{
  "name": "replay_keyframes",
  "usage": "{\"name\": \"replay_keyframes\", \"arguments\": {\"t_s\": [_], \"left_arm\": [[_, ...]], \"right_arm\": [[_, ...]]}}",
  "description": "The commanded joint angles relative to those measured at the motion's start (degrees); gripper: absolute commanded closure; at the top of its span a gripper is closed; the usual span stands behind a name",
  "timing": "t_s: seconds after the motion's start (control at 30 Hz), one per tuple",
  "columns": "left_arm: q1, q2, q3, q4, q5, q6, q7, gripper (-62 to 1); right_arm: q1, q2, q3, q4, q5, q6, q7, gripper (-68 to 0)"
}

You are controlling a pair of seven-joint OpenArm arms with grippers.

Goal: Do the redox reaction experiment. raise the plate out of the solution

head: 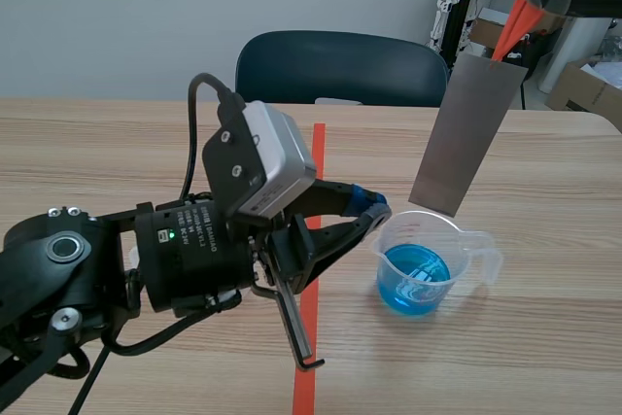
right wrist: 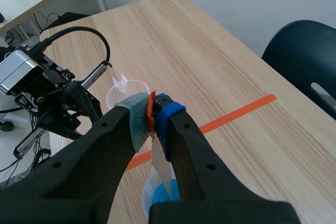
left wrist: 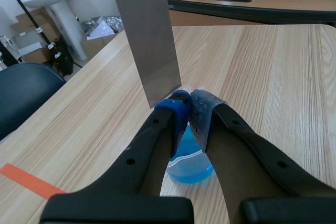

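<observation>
The plate [head: 466,133], a bare grey metal strip, hangs tilted above the beaker [head: 428,264]. Its lower edge is about level with the far side of the rim and out of the blue solution [head: 413,279], and its top leans toward the far right corner of the worktop [head: 146,143]. The beaker, clear with a handle, stands just right of the orange-red tape line [head: 317,153], nearer the worktop's near edge than its far one. The right claw [right wrist: 153,114] is closed on the plate, pinching the orange-red tab [head: 515,28] at its top edge; that arm is raised high over the far right corner, fingers pointing roughly sideways. The left arm lies low from the near left corner, stretched roughly level across the tape line. The left claw [left wrist: 188,103] has its pads pressed together at the beaker's near-left rim; whether the thin wall is nipped between them I cannot tell. The raise looks all but done, as the plate seems clear of the liquid. The next move likely calls for holding the plate still, so the lower edge neither catches the rim nor flings drops, while the left arm draws back from the beaker.
</observation>
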Motion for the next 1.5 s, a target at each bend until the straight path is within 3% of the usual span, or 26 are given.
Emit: {"name": "replay_keyframes", "arguments": {"t_s": [0.0,0.27,0.4,0.53,1.47], "left_arm": [[-1.1,0.8,0.5,0.2,-0.6,0.3,-0.7,-4.0],[-1.4,0.9,0.6,0.2,-0.6,1.0,-0.2,-4.0],[-1.8,0.9,0.5,0.1,-0.8,3.9,2.5,-4.0],[-1.7,1.1,0.6,-1.1,-5.8,4.9,7.3,-4.0],[-1.8,2.8,0.6,-2.8,-6.3,5.0,9.4,-4.0]], "right_arm": [[1.1,0.9,0.9,0.3,1.3,0.9,0.6,-0.2],[1.1,0.9,0.9,0.3,1.3,0.9,0.6,-0.2],[1.1,0.9,0.9,0.3,1.3,0.9,0.6,-0.2],[1.1,0.9,0.9,0.3,1.3,0.9,0.7,-0.2],[1.1,0.7,0.9,0.3,1.5,0.9,0.9,-0.2]]}}
